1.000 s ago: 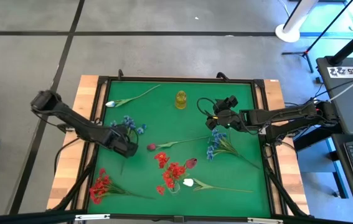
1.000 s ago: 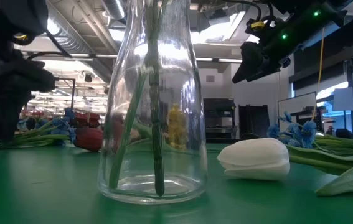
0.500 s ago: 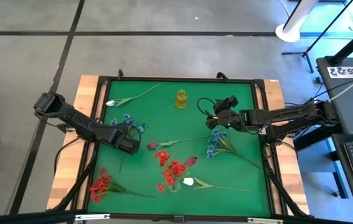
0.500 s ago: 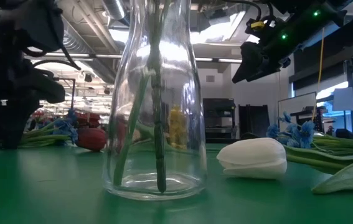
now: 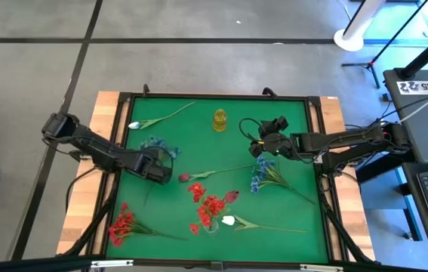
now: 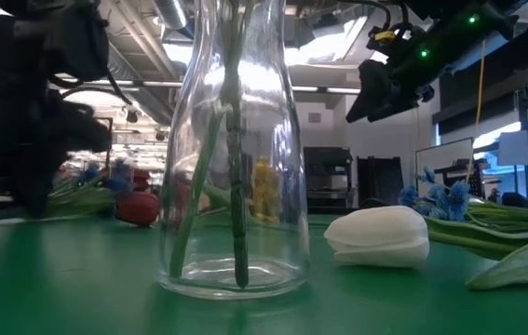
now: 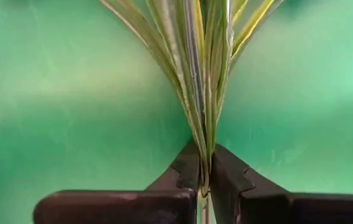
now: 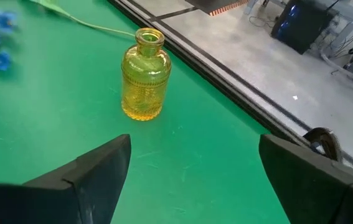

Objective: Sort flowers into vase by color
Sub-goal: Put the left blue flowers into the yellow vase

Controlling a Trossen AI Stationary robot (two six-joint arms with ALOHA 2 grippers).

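Observation:
A blue flower [image 5: 157, 143] lies at the green mat's left, its blue heads toward the far edge and its green stalks running to the near side. My left gripper [image 5: 158, 169] stands over those stalks, pointing steeply down, shut on them. My right gripper [image 5: 261, 148] hangs open above the mat's right half, and its wrist view looks at a small yellow vase [image 8: 145, 74]. A clear glass vase [image 6: 231, 186] near the front edge holds red flowers [image 5: 210, 205] on green stems. My left gripper pinches the blue flower's bunched stalks and narrow leaves [image 7: 204, 149] between its two fingers [image 7: 185, 171]. The fingers come from above, slanting a little, and lie across the stalks. Beyond the fingers the leaves fan out over the mat.
Loose on the mat lie a white tulip [image 5: 134, 125] at the far left, a dark red bud [image 5: 183, 178] at the centre, more blue flowers [image 5: 263, 177] at the right, a red cluster [image 5: 123, 225] at the near left and a white tulip [image 6: 380, 239] beside the clear vase.
My left gripper has shifted a little toward the table's right and lowered slightly over the blue flower's stalks, then shut on them. The blue heads have drawn together a little. My right arm has kept still.

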